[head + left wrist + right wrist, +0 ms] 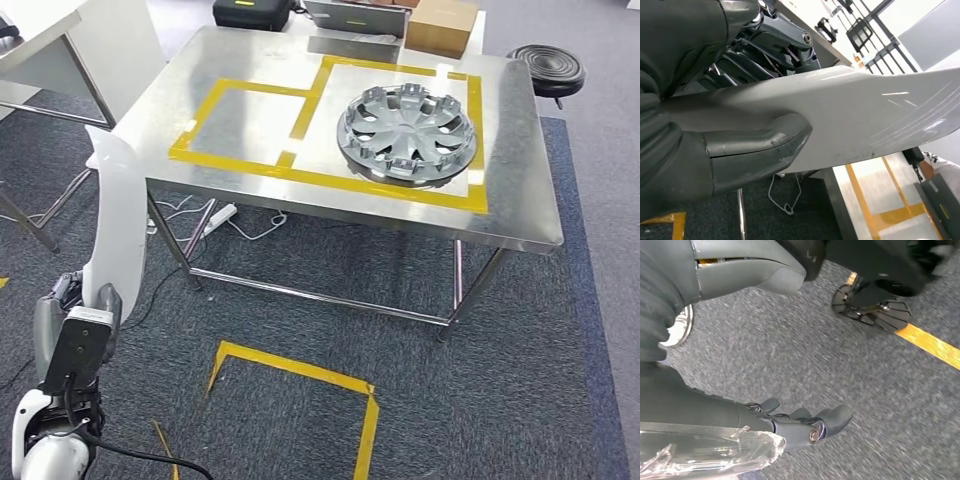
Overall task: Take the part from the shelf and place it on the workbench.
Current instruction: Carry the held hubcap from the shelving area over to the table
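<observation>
My left hand grips the lower end of a white curved panel part, which stands upright at the lower left, short of the workbench's near left corner. Close up, the thumb presses on the glossy white part with the dark fingers behind it. The steel workbench lies ahead, marked with yellow tape rectangles. A silver hubcap lies in the right rectangle. My right hand hangs over grey carpet, its fingers apart and holding nothing.
A cardboard box and a black case sit past the workbench's far edge. A black stool stands at the back right. A power strip and cables lie under the bench. Yellow floor tape marks the carpet in front.
</observation>
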Motion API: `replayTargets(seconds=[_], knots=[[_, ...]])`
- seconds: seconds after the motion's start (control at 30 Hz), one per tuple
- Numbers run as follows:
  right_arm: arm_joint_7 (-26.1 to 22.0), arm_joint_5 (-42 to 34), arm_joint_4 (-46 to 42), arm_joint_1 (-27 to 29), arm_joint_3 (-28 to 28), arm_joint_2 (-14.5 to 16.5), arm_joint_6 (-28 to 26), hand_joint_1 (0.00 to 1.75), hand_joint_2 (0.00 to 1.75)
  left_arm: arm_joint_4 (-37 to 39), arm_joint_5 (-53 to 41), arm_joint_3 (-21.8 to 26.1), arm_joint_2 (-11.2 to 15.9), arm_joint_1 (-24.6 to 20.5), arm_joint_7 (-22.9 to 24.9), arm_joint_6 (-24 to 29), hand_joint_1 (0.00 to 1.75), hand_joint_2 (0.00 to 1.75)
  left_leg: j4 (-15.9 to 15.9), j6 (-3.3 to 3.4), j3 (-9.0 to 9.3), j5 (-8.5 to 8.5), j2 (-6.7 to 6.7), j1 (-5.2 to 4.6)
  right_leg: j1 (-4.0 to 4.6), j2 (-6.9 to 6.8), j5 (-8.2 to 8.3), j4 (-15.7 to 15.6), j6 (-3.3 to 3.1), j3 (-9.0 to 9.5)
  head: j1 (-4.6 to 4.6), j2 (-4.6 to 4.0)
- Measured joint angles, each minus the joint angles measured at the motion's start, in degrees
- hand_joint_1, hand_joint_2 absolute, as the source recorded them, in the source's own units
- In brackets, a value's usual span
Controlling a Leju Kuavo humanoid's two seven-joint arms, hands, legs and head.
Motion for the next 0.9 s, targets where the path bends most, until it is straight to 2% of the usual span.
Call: replayTargets(seconds=[0.03, 0.07, 0.13, 0.17, 0.23, 0.3, 0.33, 0.37, 0.4, 0.47, 0.5, 0.53, 0.6, 0.67, 0.7, 0.73, 0.83, 0.87, 0.9], knots=[[0.0, 0.0, 0.0, 0.0, 0.0, 0.0, 0.0, 0.0, 1.75, 0.0, 0.0, 0.0, 0.0, 0.0, 0.0, 0.0, 1.75, 1.75, 0.0, -0.31, 0.09, -0.26, 0.01, -0.06, 0.09, -0.02, 0.33, -1.7, -0.33, 0.7, -0.02, 0.0], [0.0, 0.0, 0.0, 0.0, 0.0, 0.0, 0.0, 0.0, 1.75, -0.1, 0.0, 0.0, 0.0, 0.0, 0.0, 0.0, 1.75, 1.75, 0.0, -0.58, 0.07, -0.34, 0.02, -0.14, 0.2, -0.02, -0.14, -2.1, -0.73, 0.86, -0.09, 0.0], [0.0, 0.0, 0.0, 0.1, 0.1, 0.0, 0.0, 0.0, 1.75, -0.1, 0.0, 0.0, 0.0, 0.0, 0.0, 0.0, 1.75, 1.75, 0.3, -1.02, -0.13, -0.25, 0.02, -0.16, 0.11, 0.07, -0.1, -2.5, -1.53, 1.29, -0.34, 0.01], [0.0, 0.0, 0.0, 0.2, 0.1, 0.0, 0.0, 0.0, 1.75, -0.1, 0.0, 0.0, 0.0, 0.0, 0.0, 0.0, 1.75, 1.75, 1.6, -1.25, -0.74, -0.15, 0.02, -0.14, 0.01, 0.12, -0.25, -2.6, -1.84, 1.59, -0.43, 0.01], [0.0, 0.0, 0.0, 0.2, 0.1, 0.0, 0.0, 0.0, 1.75, -0.1, 0.0, 0.1, -0.1, -0.1, 0.0, 0.0, 1.75, 1.75, 7.3, -1.78, -4.09, -1.3, 0.03, -0.12, -0.18, 0.22, -0.71, -2.9, -2.45, 2.34, -0.63, 0.0], [0.0, 0.0, 0.0, 0.3, 0.1, 0.0, 0.0, 0.0, 1.75, -0.1, 0.0, 0.1, -0.1, 0.0, -0.1, 0.0, 1.75, 1.75, 14.3, -2.16, -8.79, -4.26, 0.03, -0.12, -0.16, 0.27, -1.4, -2.9, -2.88, 3.05, -0.79, 0.0], [0.0, 0.0, 0.0, 0.4, 0.1, 0.0, 0.0, 0.0, 1.75, -0.1, 0.0, 0.1, -0.1, 0.0, -0.1, 0.0, 1.75, 1.75, 16.3, -2.19, -10.52, -5.11, 0.03, -0.12, -0.13, 0.33, -1.79, -2.9, -2.97, 3.51, -0.81, 0.0], [0.0, 0.0, 0.0, 0.4, 0.1, 0.0, 0.0, 0.0, 1.75, -0.1, 0.0, 0.2, -0.1, 0.0, -0.1, 0.0, 1.75, 1.75, 16.6, -2.09, -11.42, -4.67, 0.03, -0.15, -0.1, 0.41, -2.21, -2.9, -3.0, 4.08, -0.8, 0.0], [0.0, 0.0, 0.0, 0.4, 0.1, 0.0, 0.0, 0.0, 1.75, -0.1, 0.1, 0.2, -0.1, 0.0, -0.1, 0.0, 1.75, 1.75, 15.0, -1.89, -11.36, -2.78, 0.03, -0.19, -0.08, 0.51, -2.66, -2.9, -2.98, 4.77, -0.81, 0.0], [0.0, 0.0, 0.0, 0.4, 0.1, 0.0, 0.1, 0.0, 1.75, -0.2, 0.2, 0.2, -0.1, 0.0, -0.1, 0.0, 1.75, 1.75, 8.1, -1.27, -9.44, 3.02, 0.03, -0.37, -0.06, 0.66, -3.59, -3.0, -2.77, 6.0, -0.81, 0.01], [0.0, 0.0, 0.1, 0.4, 0.1, 0.0, 0.2, 0.0, 1.75, -0.2, 0.3, 0.3, -0.1, 0.0, -0.1, 0.0, 1.75, 1.75, 4.8, -0.95, -8.47, 4.3, 0.05, -0.52, -0.01, 0.74, -4.03, -3.0, -2.53, 6.5, -0.79, 0.0], [0.1, 0.0, 0.1, 0.3, 0.1, 0.0, 0.2, 0.0, 1.75, -0.2, 0.3, 0.4, -0.1, 0.1, -0.1, 0.0, 1.75, 1.75, 2.7, -0.68, -7.83, 4.83, 0.05, -0.65, 0.06, 0.76, -4.45, -3.0, -2.19, 6.66, -0.85, 0.0], [0.2, 0.0, 0.1, 0.3, 0.1, 0.0, 0.3, 0.0, 1.75, -0.3, 0.4, 0.6, -0.1, 0.2, -0.1, 0.0, 1.75, 1.75, 1.3, -0.19, -7.36, 3.94, 0.0, -0.74, 0.24, 0.72, -4.94, -2.7, -1.42, 7.21, -0.93, 0.0], [0.2, 0.0, 0.1, 0.2, 0.1, 0.0, 0.4, 0.0, 1.75, -0.4, 0.4, 0.8, -0.1, 0.3, -0.1, 0.0, 1.75, 1.75, 1.2, 0.37, -6.58, 4.24, -0.06, -0.47, 0.3, 0.53, -5.65, -2.2, -0.73, 7.55, -0.92, 0.0], [0.2, 0.0, 0.1, 0.1, 0.1, 0.0, 0.4, 0.0, 1.75, -0.4, 0.4, 0.8, -0.1, 0.3, -0.1, 0.0, 1.75, 1.75, 1.1, 0.65, -6.07, 4.09, -0.04, -0.36, 0.27, 0.43, -6.23, -0.9, -0.44, 6.99, -0.75, -0.01], [0.2, 0.0, 0.1, -0.1, 0.1, 0.0, 0.4, 0.0, 1.75, -0.4, 0.4, 0.9, -0.2, 0.3, -0.1, 0.0, 1.75, 1.75, 1.1, 0.9, -5.59, 3.88, -0.02, -0.27, 0.19, 0.34, -7.07, 1.8, -0.12, 5.57, -0.63, -0.01], [0.1, 0.0, 0.1, -0.1, 0.2, 0.0, 0.4, 0.0, 1.75, -0.5, 0.4, 0.9, -0.3, 0.4, -0.1, -0.1, 1.75, 1.75, 1.1, 1.23, -4.66, 2.79, -0.02, -0.24, -0.05, 0.21, -10.61, 12.3, 0.57, -1.33, -0.36, -0.02], [0.1, 0.0, 0.1, 0.0, 0.2, 0.0, 0.4, 0.0, 1.75, -0.5, 0.4, 1.0, -0.3, 0.4, -0.1, -0.1, 1.75, 1.75, 1.1, 1.2, -4.2, 2.38, -0.08, -0.21, -0.09, 0.2, -10.8, 13.4, 0.71, -2.77, -0.32, -0.02], [0.1, 0.0, 0.1, 0.1, 0.2, 0.0, 0.4, 0.0, 1.75, -0.5, 0.4, 1.0, -0.3, 0.4, -0.1, -0.1, 1.75, 1.75, 1.1, 1.1, -3.59, 1.92, -0.14, -0.16, -0.13, 0.19, -9.7, 12.5, 0.78, -3.18, -0.28, -0.02]])
